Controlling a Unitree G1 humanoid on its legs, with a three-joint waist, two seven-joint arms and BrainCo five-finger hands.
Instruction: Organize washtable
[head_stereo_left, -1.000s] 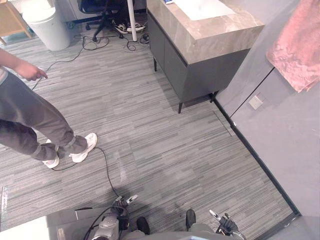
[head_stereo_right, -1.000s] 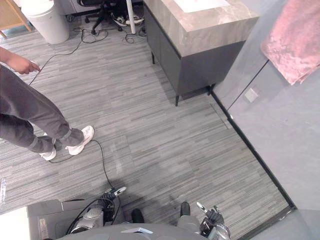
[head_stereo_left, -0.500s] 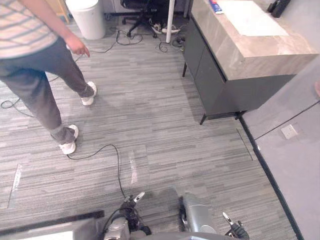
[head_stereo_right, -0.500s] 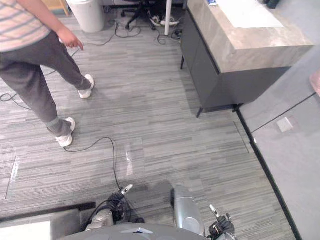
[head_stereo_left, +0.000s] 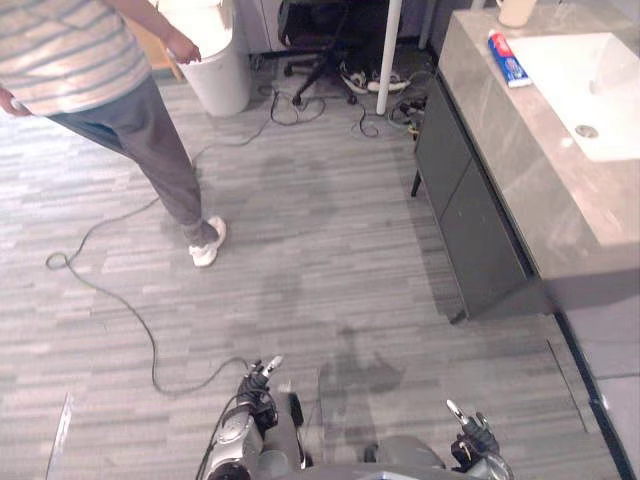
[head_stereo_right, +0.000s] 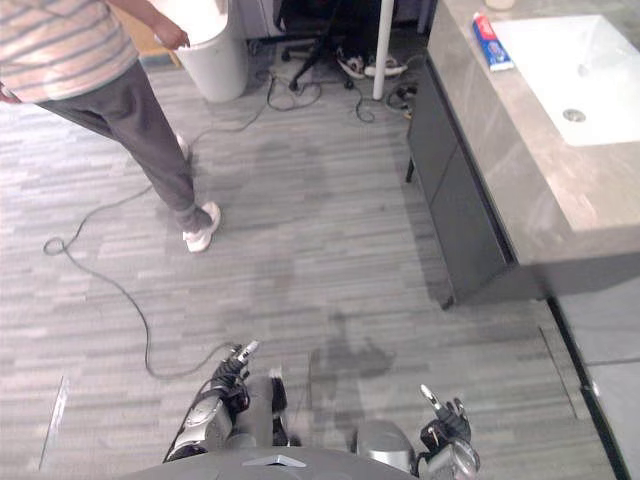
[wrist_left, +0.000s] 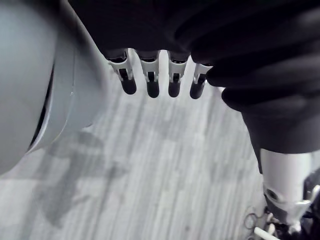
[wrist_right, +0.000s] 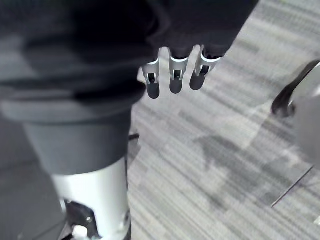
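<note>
The washtable (head_stereo_left: 520, 150) stands at the right, a grey stone top on a dark cabinet, with a white sink (head_stereo_left: 600, 80) set in it. A red, white and blue toothpaste tube (head_stereo_left: 508, 58) lies on the top beside the sink, and a pale cup (head_stereo_left: 515, 10) stands at its far end. My left hand (head_stereo_left: 255, 380) and right hand (head_stereo_left: 470, 432) hang low by my sides, far from the washtable. In the wrist views the left fingers (wrist_left: 150, 80) and right fingers (wrist_right: 172, 77) are straight over bare floor, holding nothing.
A person (head_stereo_left: 110, 80) in a striped top and grey trousers stands at the upper left beside a white bin (head_stereo_left: 215, 60). A black office chair (head_stereo_left: 320, 30), a white pole (head_stereo_left: 388, 50) and shoes with cables sit behind the washtable's far end.
The camera has swung round: the washtable now runs along the right edge with its sink and toothpaste in sight. The person has stepped toward the bin. Both hands still hang low.
</note>
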